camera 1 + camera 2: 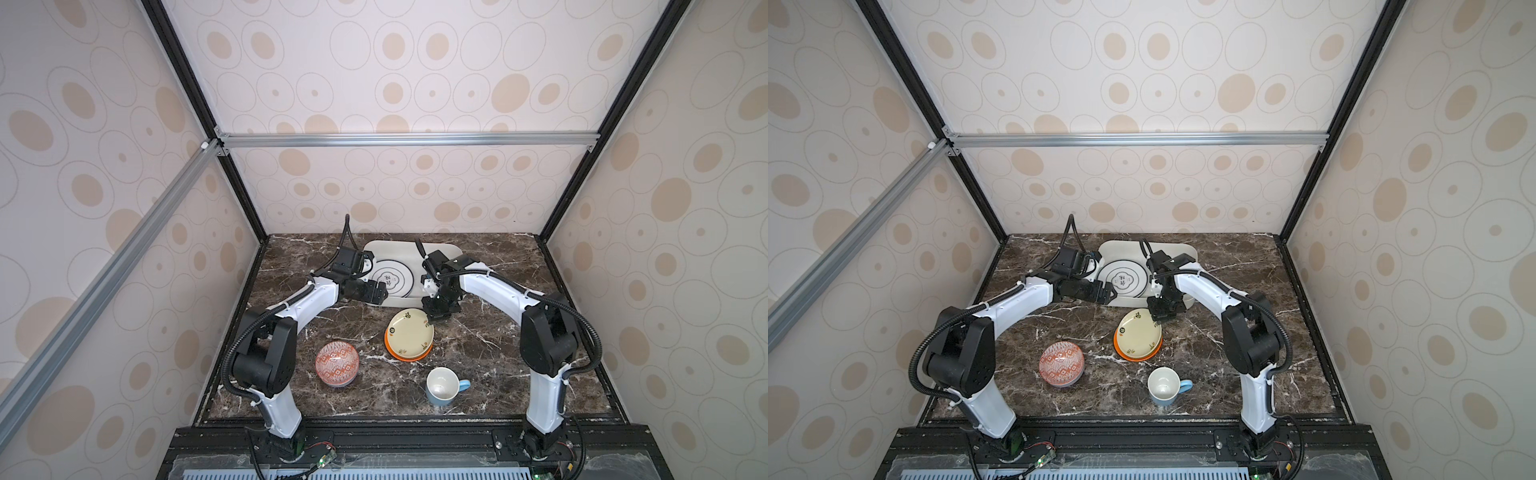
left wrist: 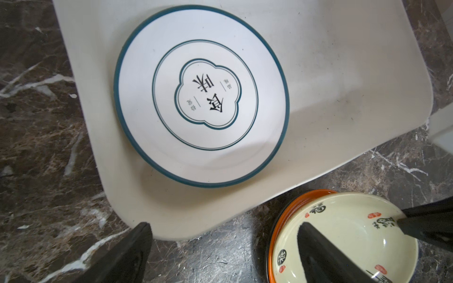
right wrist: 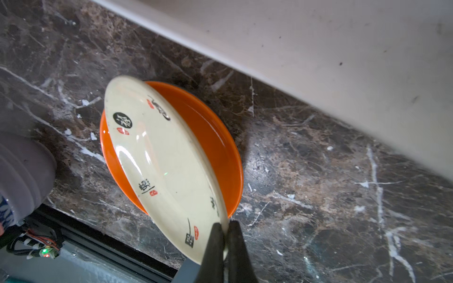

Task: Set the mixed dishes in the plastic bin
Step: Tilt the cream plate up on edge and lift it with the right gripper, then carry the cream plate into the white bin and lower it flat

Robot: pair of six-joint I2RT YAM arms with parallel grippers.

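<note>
Right tool [image 3: 225,224] pinches the raised rim of the tilted cream-yellow plate [image 3: 159,156] over the desk [image 1: 478,374], just beside the plastic bin [image 2: 343,73] holding the white plate [image 2: 201,98]; left tool [image 2: 223,225] spread above the bin's corner.

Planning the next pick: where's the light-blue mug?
In both top views the mug stands near the front edge of the table, right of centre, nearest the cream-yellow plate.
</note>
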